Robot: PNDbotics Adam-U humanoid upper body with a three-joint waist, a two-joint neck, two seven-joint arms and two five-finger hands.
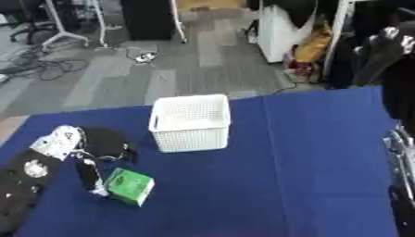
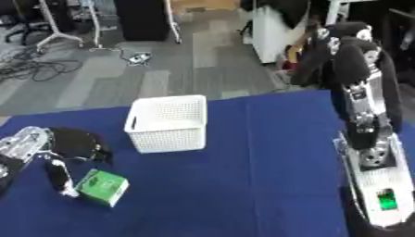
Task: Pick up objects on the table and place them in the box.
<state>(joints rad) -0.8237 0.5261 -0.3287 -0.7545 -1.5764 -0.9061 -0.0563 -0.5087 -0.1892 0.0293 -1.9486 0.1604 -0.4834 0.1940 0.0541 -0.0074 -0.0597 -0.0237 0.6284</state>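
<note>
My left hand is down at the near left of the table, fingers open against the left side of the green box; looks like it has not closed on it, thumb side hidden. The green box sits tilted on the blue tablecloth, near left of the white basket, well apart from it. My right hand is raised at the far right above the table edge, fingers curled, holding nothing. I judge the green box a light, stiff carton with slick faces, so pinch across two opposite flat sides, not a corner. The white basket stands upright at mid table and looks empty from here.
</note>
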